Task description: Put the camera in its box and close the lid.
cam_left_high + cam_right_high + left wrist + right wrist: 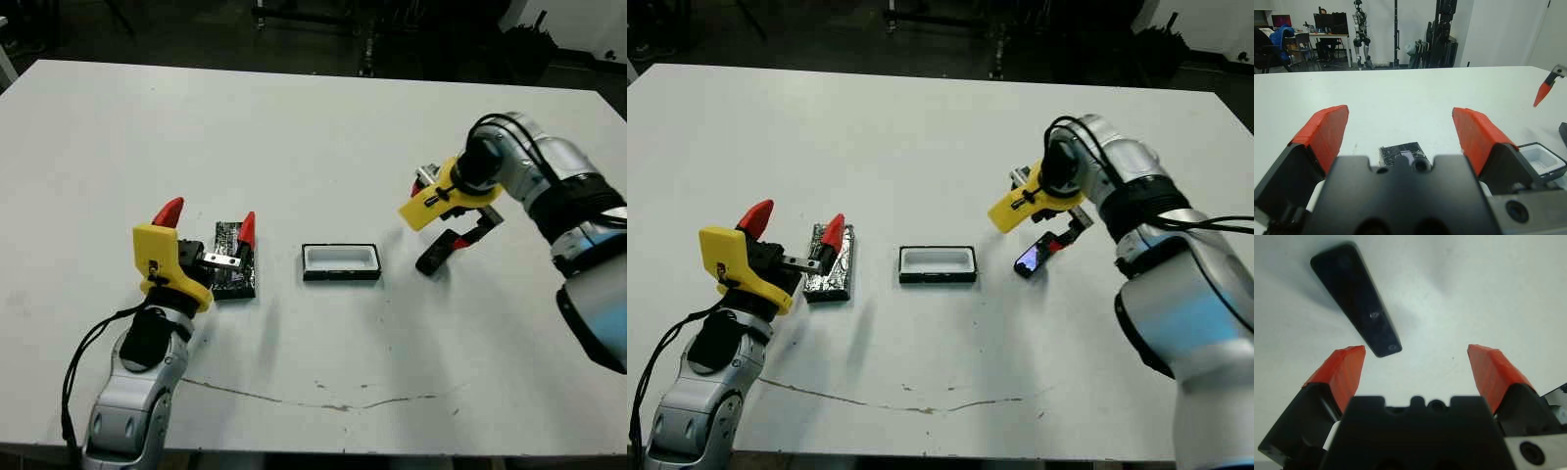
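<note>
In the head view a small shallow black rectangular box point(341, 262) with a white lining sits open at the frame's centre on the white table point(294, 147). The slim black oblong camera point(437, 253) lies just right of it, below the right gripper point(1418, 363), whose red-tipped fingers are spread apart and empty. At lower left, the left gripper point(207, 223), fingers likewise spread, hovers over the glossy speckled black lid point(233, 262).

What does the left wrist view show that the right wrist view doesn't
Only the left wrist view shows the lid lying between the open left gripper fingers, the box off to one side, and a room with equipment beyond the table. Only the right wrist view shows the camera lying just ahead of the open right gripper. Both show the white table.
</note>
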Controlling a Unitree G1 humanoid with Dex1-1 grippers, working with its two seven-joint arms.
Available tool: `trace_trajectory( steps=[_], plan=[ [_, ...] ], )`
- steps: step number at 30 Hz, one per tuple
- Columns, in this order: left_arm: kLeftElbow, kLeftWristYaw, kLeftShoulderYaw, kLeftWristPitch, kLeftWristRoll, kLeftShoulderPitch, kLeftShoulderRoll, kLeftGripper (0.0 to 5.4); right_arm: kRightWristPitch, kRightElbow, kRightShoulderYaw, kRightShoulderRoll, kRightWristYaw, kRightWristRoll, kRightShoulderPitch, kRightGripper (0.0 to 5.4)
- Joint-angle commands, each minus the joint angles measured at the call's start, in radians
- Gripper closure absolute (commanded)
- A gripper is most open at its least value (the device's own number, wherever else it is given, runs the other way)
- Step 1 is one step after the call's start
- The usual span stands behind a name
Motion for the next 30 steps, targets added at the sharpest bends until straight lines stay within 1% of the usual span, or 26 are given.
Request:
trace_trajectory(
  steps=[1,4,7,11,14,18,22,25,26,28,30],
  plan=[
    [0.001,0.002,0.002,0.008,-0.003,0.007,-0.002,0.01,-0.013,0.011,-0.021,-0.027,0.01,0.023,0.007,0.0],
    [-0.002,0.007,-0.001,0.012,0.004,0.008,0.0,0.01,0.01,0.002,-0.03,-0.037,0.016,0.032,0.0,0.0],
    [-0.003,0.015,-0.007,0.011,0.018,0.009,0.0,0.01,-0.004,-0.018,-0.033,-0.053,0.019,0.032,-0.006,0.0],
    [-0.003,0.012,-0.005,0.013,0.011,0.009,-0.002,0.01,-0.011,-0.023,-0.049,-0.068,0.007,0.043,-0.003,0.0],
    [-0.006,0.013,-0.003,0.018,0.005,0.01,-0.004,0.01,0.011,-0.029,-0.052,-0.069,0.008,0.037,0.002,0.0],
    [-0.004,0.011,-0.003,0.017,0.007,0.009,-0.002,0.01,0.049,-0.018,-0.058,-0.055,0.052,0.05,0.008,0.0],
    [0.003,0.008,-0.004,0.004,0.015,0.009,0.003,0.0,0.0,-0.001,-0.056,-0.054,0.05,0.069,0.028,0.37],
    [0.002,0.007,0.0,0.01,0.005,0.009,-0.003,0.0,0.061,0.006,-0.044,-0.038,0.061,0.053,0.032,0.16],
    [0.001,0.006,0.001,0.014,0.002,0.009,-0.003,0.0,0.065,0.007,-0.043,-0.035,0.058,0.051,0.036,0.01],
    [0.0,0.008,0.001,0.012,0.0,0.011,-0.005,0.0,0.07,0.007,-0.046,-0.032,0.051,0.054,0.046,0.01],
    [0.0,0.015,-0.004,0.007,0.016,0.012,-0.001,0.0,0.065,-0.004,-0.041,-0.035,0.034,0.046,0.057,0.01]
  ],
)
